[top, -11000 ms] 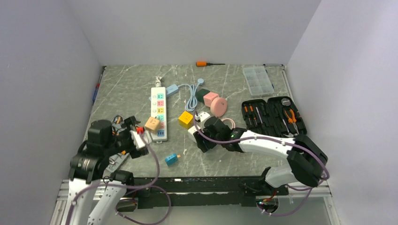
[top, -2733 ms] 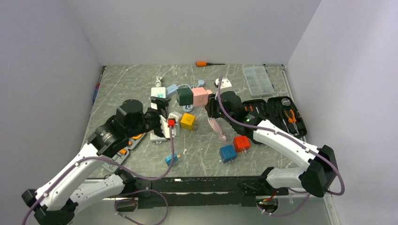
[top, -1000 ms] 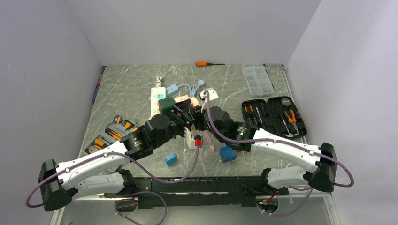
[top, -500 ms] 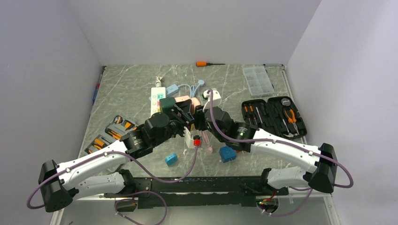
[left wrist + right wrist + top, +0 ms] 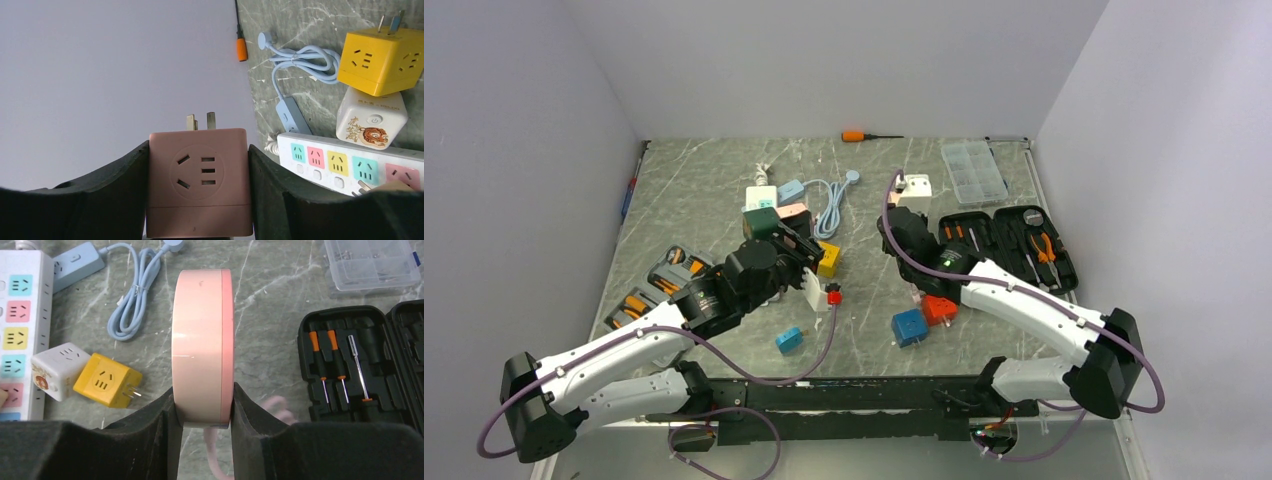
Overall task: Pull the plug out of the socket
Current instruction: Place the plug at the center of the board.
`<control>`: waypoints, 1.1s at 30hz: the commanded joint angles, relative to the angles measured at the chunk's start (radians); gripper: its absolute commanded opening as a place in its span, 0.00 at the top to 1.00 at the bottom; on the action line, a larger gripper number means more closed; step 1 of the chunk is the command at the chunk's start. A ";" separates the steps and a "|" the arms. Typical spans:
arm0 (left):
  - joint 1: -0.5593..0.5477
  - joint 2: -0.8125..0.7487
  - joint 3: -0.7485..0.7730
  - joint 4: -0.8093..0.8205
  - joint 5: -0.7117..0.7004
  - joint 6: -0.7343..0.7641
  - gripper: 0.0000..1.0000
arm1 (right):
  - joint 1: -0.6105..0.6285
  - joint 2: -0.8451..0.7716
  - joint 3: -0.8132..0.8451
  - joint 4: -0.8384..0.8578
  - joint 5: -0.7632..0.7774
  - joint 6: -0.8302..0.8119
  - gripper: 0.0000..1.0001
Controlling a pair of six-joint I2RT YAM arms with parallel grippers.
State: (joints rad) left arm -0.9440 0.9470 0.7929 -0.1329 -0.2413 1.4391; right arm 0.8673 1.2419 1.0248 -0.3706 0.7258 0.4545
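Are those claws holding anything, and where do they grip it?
Both are. The left gripper clamps a pink cube adapter by two opposite sides. The right gripper pinches a pink disc across its flat faces, near its rim.

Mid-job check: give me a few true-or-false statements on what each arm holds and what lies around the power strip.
1. The left fingers grip a pink cube adapter with its prongs bare. True.
2. The right fingers are empty. False: they clamp a pink round disc.
3. The white cube adapter lies between the yellow cube adapter and the white power strip. True.
4. The tool case is shut. False: it lies open with its screwdrivers showing.
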 commanded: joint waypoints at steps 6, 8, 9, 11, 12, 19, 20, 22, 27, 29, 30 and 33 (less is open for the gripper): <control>-0.033 -0.023 0.073 -0.121 0.046 -0.055 1.00 | -0.211 0.100 -0.020 0.138 -0.174 -0.021 1.00; -0.059 -0.021 0.080 -0.185 0.074 -0.080 1.00 | -0.250 0.166 -0.002 0.150 -0.207 -0.032 1.00; -0.077 -0.021 0.081 -0.205 0.086 -0.099 1.00 | -0.266 0.197 0.006 0.159 -0.228 -0.036 1.00; -0.113 -0.014 0.085 -0.250 0.110 -0.149 1.00 | -0.303 0.261 0.023 0.173 -0.266 -0.036 1.00; -0.132 -0.010 0.087 -0.272 0.121 -0.171 1.00 | -0.321 0.292 0.031 0.175 -0.289 -0.033 1.00; -0.250 0.056 0.103 -0.368 0.230 -0.371 1.00 | -0.414 0.467 0.099 0.196 -0.397 -0.018 1.00; -0.268 0.075 0.105 -0.376 0.246 -0.404 1.00 | -0.418 0.494 0.122 0.185 -0.397 -0.019 1.00; -0.289 0.132 0.115 -0.388 0.295 -0.483 1.00 | -0.426 0.542 0.169 0.165 -0.409 -0.013 0.86; -0.312 0.240 0.086 -0.328 0.356 -0.615 1.00 | -0.439 0.552 0.184 0.157 -0.453 0.027 0.48; -0.312 0.278 0.072 -0.272 0.359 -0.664 1.00 | -0.445 0.524 0.163 0.163 -0.471 0.052 0.36; -0.312 0.300 0.072 -0.254 0.369 -0.683 1.00 | -0.446 0.504 0.148 0.170 -0.478 0.064 0.30; -0.312 0.379 0.093 -0.216 0.396 -0.749 1.00 | -0.448 0.435 0.102 0.185 -0.499 0.097 0.20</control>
State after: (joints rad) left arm -1.2518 1.2652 0.8536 -0.4728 0.0937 0.8192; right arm 0.4286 1.7916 1.1637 -0.2173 0.2695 0.4946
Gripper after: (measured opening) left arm 0.648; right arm 0.767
